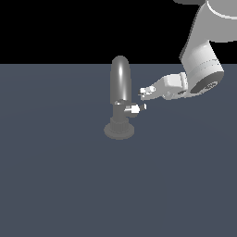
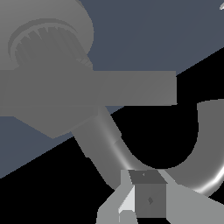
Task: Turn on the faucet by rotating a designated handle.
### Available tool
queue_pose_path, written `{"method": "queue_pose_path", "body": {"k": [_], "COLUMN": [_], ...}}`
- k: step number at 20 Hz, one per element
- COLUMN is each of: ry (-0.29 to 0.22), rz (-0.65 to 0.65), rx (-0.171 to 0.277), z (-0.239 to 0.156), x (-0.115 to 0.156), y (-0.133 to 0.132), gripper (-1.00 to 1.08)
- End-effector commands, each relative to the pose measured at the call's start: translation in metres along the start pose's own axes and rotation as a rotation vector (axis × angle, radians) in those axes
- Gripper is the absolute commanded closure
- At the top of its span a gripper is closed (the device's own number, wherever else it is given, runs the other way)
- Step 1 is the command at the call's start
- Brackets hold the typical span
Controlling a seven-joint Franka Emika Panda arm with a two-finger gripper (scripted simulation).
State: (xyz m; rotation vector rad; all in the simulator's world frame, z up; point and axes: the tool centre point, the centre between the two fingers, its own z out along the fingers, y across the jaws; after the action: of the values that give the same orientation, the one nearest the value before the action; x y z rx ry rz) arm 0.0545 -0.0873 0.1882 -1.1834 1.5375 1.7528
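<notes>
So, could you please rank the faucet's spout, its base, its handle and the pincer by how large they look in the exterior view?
1. Spout, clearly the largest.
2. Base and pincer: similar in apparent size, so I won't rank them.
3. Handle, the smallest.

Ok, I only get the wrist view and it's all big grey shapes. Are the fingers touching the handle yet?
Observer: Not that I can see. In the exterior view the fingers are a little above the handle, just past its white tip, toward that view's right.
Operator: Is the faucet standing up straight?
Observer: Yes. The faucet stands upright on its round base, with the spout arching tall above the handle.
</notes>
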Motion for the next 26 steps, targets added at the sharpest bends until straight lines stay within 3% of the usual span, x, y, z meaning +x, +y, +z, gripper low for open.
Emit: {"method": "queue_pose_path", "body": {"k": [1, 14, 26], "ry": [-0.025, -0.042, -0.042], "rz": [0.022, 0.035, 0.035], "rx": [0.011, 0.019, 0.019], "z": [0.0, 0.0, 0.002], "x": [0.007, 0.012, 0.053], "y": [-0.002, -0.004, 0.01], "gripper": [1.08, 1.08, 1.08]}}
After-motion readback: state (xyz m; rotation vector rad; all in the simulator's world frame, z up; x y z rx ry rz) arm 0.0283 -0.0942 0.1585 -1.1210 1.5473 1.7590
